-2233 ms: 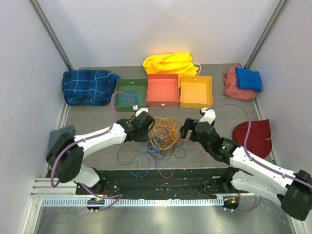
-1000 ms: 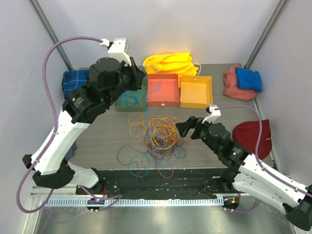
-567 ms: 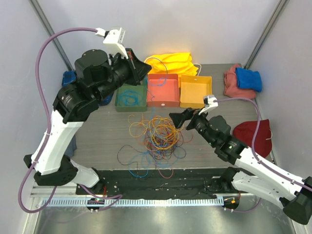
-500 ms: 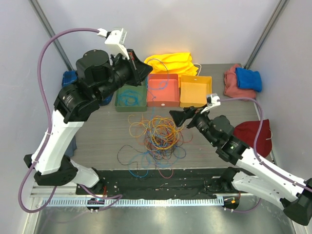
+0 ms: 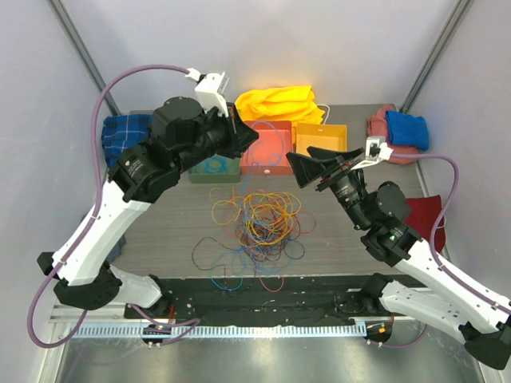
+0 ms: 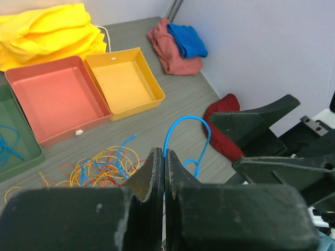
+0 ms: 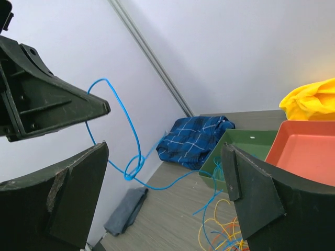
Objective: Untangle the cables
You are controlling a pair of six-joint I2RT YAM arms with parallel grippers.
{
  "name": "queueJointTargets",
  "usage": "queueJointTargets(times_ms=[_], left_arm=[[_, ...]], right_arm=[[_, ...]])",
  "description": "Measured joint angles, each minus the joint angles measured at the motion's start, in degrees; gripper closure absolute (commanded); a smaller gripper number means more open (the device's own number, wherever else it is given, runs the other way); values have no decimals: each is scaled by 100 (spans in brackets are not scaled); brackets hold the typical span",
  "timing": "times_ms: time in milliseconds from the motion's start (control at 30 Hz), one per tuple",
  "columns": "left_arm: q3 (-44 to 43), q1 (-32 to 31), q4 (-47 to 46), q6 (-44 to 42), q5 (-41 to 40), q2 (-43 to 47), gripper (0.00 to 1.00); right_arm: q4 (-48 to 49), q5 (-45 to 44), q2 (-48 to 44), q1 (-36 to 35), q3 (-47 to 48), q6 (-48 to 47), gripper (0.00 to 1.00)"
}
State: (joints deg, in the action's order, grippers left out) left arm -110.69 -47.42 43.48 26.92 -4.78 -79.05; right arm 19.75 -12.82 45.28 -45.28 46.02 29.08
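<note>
The cables [image 5: 257,219] lie in a tangled pile of orange, yellow, blue and red strands at the table's middle; the pile also shows in the left wrist view [image 6: 102,168]. My left gripper [image 5: 239,134] is raised above the trays and shut on a blue cable [image 6: 184,125], which loops out past its tips [image 6: 164,152]. In the right wrist view the same blue cable [image 7: 123,117] hangs in a knotted loop and trails down toward the pile. My right gripper [image 5: 309,163] is open and empty, lifted above the pile's right side, its jaws wide apart [image 7: 165,157].
Green tray [image 5: 227,166] holding a blue strand, red tray [image 5: 267,152] and yellow tray [image 5: 321,148] stand in a row behind the pile. Cloths lie around: blue plaid [image 5: 120,132], yellow [image 5: 275,102], pink and blue [image 5: 397,132], dark red [image 5: 425,214], grey [image 7: 123,209].
My left arm lifted from the pile with the blue cable and moved toward the back over the trays. My right gripper rose off the table toward the back and stands wide open.
</note>
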Motion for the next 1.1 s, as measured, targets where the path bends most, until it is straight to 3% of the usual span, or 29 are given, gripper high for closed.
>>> queueJointTargets(times_ms=[267, 867, 1100], left_arm=[[789, -20, -173, 120, 98, 260, 100], [1001, -35, -402, 142, 243, 293, 100], [1054, -59, -407, 149, 254, 295, 100]], right_arm=[[-339, 96, 334, 0, 72, 39, 10], [-643, 243, 496, 0, 33, 173, 46], [-796, 245, 625, 0, 33, 190, 50]])
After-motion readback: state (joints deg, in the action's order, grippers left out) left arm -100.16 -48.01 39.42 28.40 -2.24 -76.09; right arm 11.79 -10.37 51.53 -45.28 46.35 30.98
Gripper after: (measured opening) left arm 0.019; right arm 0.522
